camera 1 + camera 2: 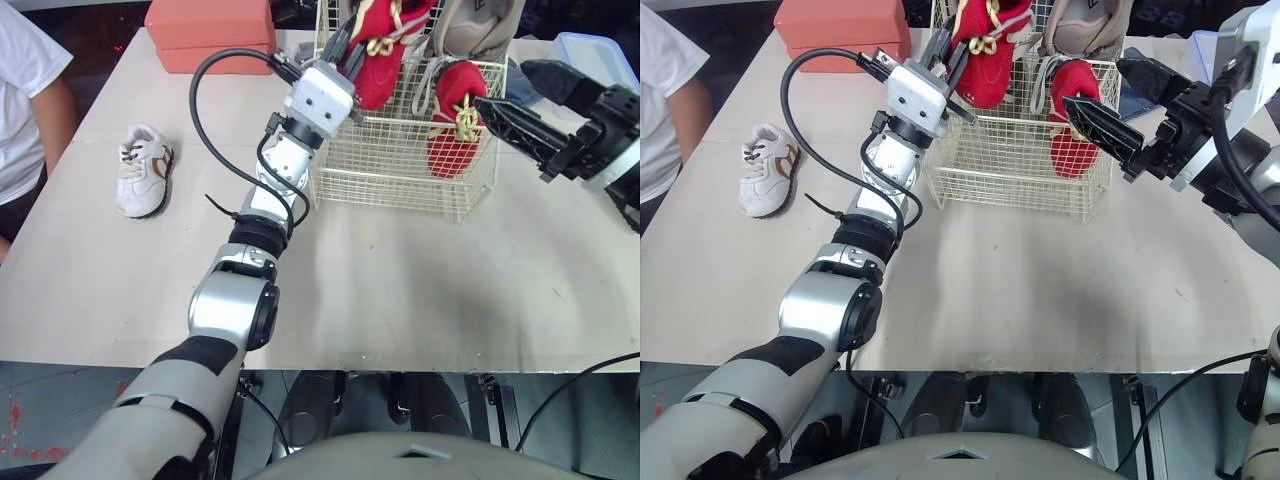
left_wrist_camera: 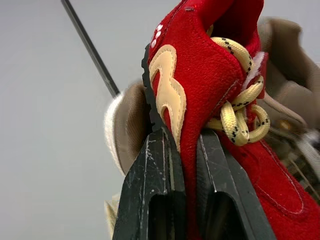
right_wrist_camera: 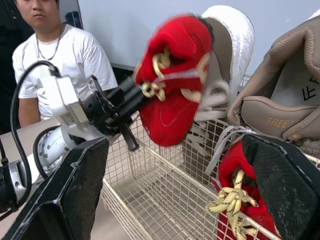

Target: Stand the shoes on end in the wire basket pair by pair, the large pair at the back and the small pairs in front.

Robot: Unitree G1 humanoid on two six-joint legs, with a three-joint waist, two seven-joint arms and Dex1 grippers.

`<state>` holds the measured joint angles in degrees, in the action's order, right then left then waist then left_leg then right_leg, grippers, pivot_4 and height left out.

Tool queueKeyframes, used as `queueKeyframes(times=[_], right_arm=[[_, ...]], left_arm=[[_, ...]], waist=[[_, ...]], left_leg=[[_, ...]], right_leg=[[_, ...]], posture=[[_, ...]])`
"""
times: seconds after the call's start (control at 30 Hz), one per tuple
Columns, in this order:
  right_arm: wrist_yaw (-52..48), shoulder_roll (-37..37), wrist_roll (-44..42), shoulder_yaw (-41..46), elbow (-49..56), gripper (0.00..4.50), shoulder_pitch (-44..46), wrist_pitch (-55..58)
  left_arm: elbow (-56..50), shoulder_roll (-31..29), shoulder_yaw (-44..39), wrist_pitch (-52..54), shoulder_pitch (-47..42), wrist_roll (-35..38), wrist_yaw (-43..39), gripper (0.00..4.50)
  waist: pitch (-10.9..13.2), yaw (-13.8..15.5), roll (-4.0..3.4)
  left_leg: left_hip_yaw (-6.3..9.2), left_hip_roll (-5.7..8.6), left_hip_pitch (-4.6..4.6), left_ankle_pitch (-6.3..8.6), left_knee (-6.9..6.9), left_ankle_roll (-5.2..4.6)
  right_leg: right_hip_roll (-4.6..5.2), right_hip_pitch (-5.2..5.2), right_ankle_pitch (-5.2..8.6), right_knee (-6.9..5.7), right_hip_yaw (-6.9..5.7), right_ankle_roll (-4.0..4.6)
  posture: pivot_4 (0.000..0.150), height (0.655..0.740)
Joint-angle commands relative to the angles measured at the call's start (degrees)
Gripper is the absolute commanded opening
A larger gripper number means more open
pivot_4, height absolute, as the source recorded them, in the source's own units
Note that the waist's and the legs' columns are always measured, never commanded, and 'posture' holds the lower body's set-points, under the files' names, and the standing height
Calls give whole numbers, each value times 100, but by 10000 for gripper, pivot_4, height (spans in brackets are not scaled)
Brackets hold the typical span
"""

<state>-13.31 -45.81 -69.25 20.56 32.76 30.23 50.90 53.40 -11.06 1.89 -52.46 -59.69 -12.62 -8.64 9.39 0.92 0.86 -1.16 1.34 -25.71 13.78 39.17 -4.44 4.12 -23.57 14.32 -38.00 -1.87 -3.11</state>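
1. Holding the red shoe (image 1: 385, 45) high, the left gripper (image 2: 186, 145) was clamped tight on its side, above the basket's (image 1: 400, 185) 10 o'clock corner and not yet in.
2. Done, by my read: the large pair (image 1: 1085, 25) stood at the basket's 12 o'clock side, and a second red shoe (image 1: 455, 125) stood upright near 4 o'clock.
3. Left to do: seat the held shoe, then fetch the white shoe (image 1: 142, 170) lying at 10 o'clock on the table (image 1: 400, 290).
4. The right gripper (image 1: 503, 87) gaped wide and empty at the basket's 3 o'clock, and it could crowd that side.
5. The box (image 1: 210, 35) sat at 11 o'clock and a person (image 1: 25, 90) at 9, both clear of the basket.
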Motion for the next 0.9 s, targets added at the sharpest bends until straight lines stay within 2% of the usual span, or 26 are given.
queueKeyframes(times=[0.03, 0.17, 0.37, 0.5, 0.67, 0.7, 0.9], right_arm=[[-4, -100, -13, 165, 127, 42050, 32, -161], [17, -109, 6, 171, 142, 42050, 13, -159], [26, -124, 26, 156, 138, 42050, 10, -158], [12, -128, 42, 136, 134, 42050, 8, -167], [-46, -129, 85, 117, 107, 42050, 5, -187], [-58, -129, 96, 114, 101, 42050, 6, -191], [-103, -126, 149, 128, 87, 42050, -16, -204]], left_arm=[[81, -3, 118, 618, 213, 298, -632, 100], [-267, 13, 99, 1409, 553, 810, -1447, 100], [-1221, -91, 149, 2236, 1149, 1082, -1853, 100], [-1971, -91, 151, 2784, 1541, 1431, -2190, 18797], [-2757, -145, -2, 3017, 1781, 1634, -2123, 42521], [-2956, -169, -24, 3040, 1862, 1670, -2126, 44352], [-4281, -452, -144, 3602, 2516, 2055, -2274, 44352]], waist=[[-1, 5, 0], [-5, -5, -6], [-50, -31, -31], [-81, -53, -61], [-84, -105, -64], [-84, -116, -64], [-83, -117, -64]], left_leg=[[0, 0, 0, 0, 0, 0], [-1, 0, 4, 0, 0, 0], [-5, -3, 13, 0, -2, 0], [-10, -5, 20, 0, -10, 0], [-11, -8, 22, 1, -10, -1], [-11, -8, 21, 1, -10, -1], [-8, -12, 18, 1, -11, -1]], right_leg=[[0, 1, 0, 1, 0, 0], [0, 2, 0, 0, 1, 0], [-2, 6, 0, -1, 16, 0], [-5, 6, 0, 1, 31, 0], [-6, 6, 0, 0, 51, 1], [-6, 6, 0, 0, 53, 1], [0, 5, 0, 1, 51, 1]], posture=[[1500, 7400], [1500, 7400], [1500, 7400], [1500, 7400], [1500, 7400], [1500, 7400], [1500, 7400]])
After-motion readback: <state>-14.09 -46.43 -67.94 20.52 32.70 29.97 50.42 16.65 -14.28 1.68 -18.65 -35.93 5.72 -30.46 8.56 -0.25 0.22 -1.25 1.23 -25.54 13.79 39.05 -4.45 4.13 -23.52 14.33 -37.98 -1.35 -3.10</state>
